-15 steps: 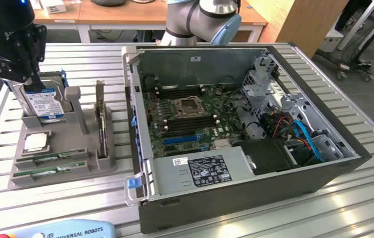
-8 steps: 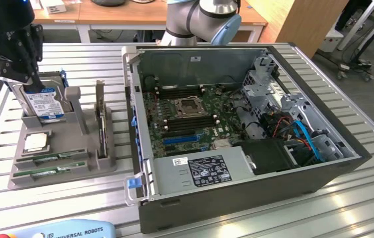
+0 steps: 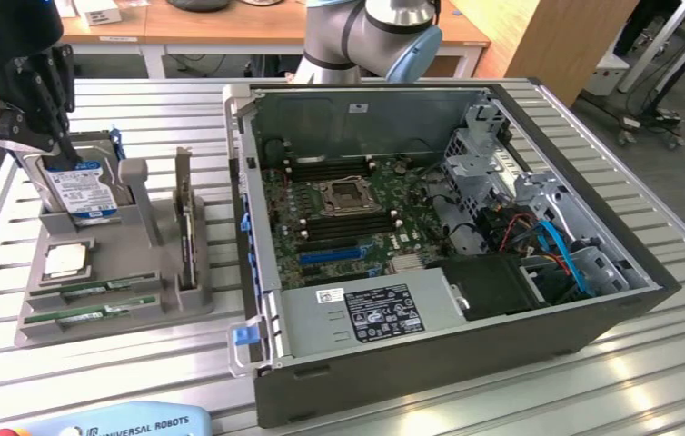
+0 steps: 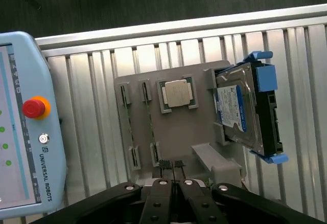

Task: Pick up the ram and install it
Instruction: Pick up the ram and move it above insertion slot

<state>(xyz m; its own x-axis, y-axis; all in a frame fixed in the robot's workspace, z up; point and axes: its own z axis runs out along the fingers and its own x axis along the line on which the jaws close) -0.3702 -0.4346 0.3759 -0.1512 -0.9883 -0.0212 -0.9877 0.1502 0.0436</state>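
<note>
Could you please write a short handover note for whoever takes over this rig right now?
Gripper: shut, empty, hovers over the grey holder.
Ram: two sticks lie in the holder's slots, near the CPU and hard drive.
PC case: open on the exterior view's right, motherboard exposed.
Done: nothing yet.
Left: ram not yet picked up or installed.

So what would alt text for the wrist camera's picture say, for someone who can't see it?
A shut gripper hangs over a grey holder on a slatted table; the holder carries two ram sticks, a CPU and a hard drive. A pendant with a red button lies beside it.
</note>
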